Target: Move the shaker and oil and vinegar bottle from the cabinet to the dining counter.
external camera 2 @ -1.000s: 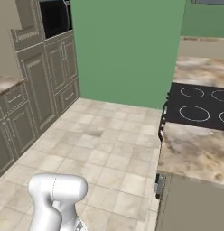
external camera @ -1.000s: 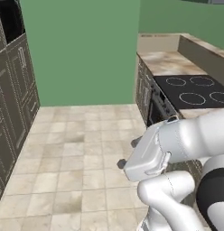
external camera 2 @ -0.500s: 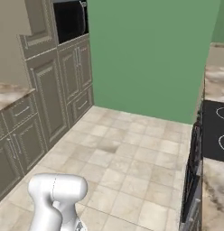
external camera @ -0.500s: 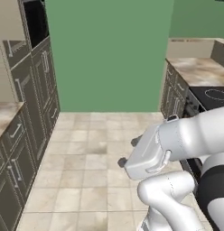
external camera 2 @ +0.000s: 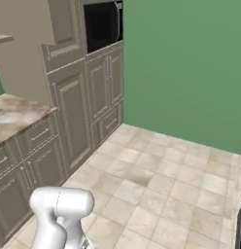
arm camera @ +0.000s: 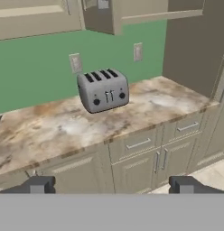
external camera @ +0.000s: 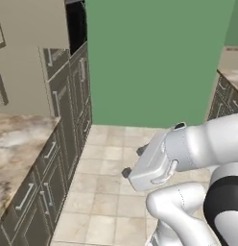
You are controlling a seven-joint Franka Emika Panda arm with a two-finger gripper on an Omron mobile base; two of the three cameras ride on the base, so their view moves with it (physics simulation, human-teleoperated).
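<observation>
Cabinet (arm camera: 132, 11) ahead; gripper (arm camera: 113, 185) level (jaws wide).

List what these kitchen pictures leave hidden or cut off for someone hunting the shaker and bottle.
- Upper cabinet, hand view: cut off by the top edge, inside partly unseen.
- Claw, hand view: open, empty; fingertips partly cut off.
- Marbled worktop, left base view: cut off by the left edge.
</observation>
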